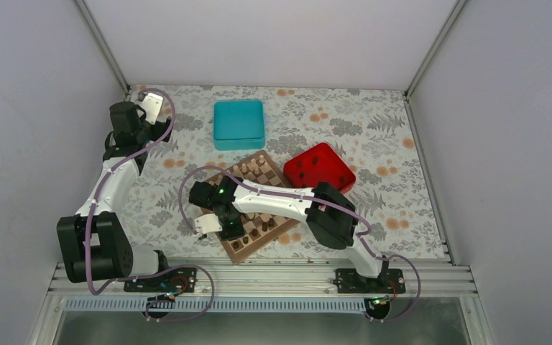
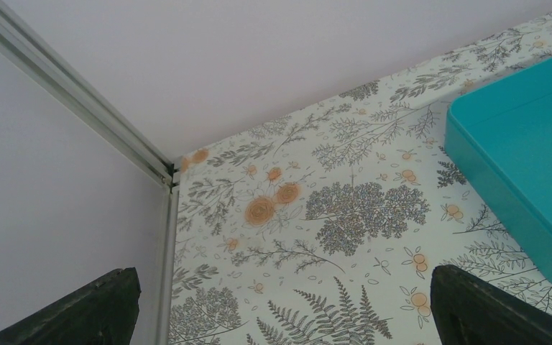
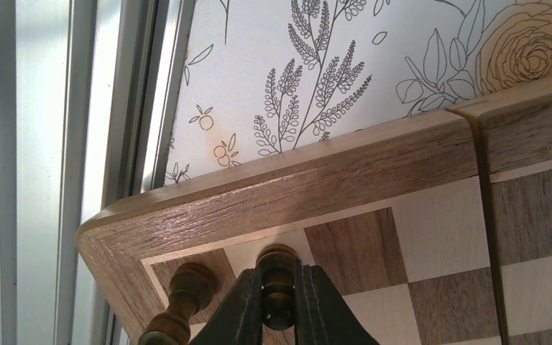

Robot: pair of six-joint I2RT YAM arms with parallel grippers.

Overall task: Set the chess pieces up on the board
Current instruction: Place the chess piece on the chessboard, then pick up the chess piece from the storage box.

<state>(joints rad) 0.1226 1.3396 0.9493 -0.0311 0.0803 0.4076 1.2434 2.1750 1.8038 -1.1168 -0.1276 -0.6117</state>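
The board [image 1: 243,255] lies tilted in the middle of the table, with pale pieces [image 1: 248,169] on its far rows and dark chess pieces [image 1: 256,231] on its near rows. My right gripper [image 1: 226,228] reaches over the board's near left corner. In the right wrist view that gripper [image 3: 279,277] is shut on a dark chess piece [image 3: 277,260], whose far end is at the light square beside the corner square. Another dark piece [image 3: 185,286] stands on the corner square, just left of the fingers. My left gripper [image 2: 287,316] hangs open over the floral cloth at the far left, holding nothing.
A teal box [image 1: 238,123] sits behind the board, its corner beside my left gripper's right finger [image 2: 489,309]. A red tray [image 1: 320,169] with a few dark pieces lies right of the board. A metal rail [image 3: 57,144] runs close to the board's near corner.
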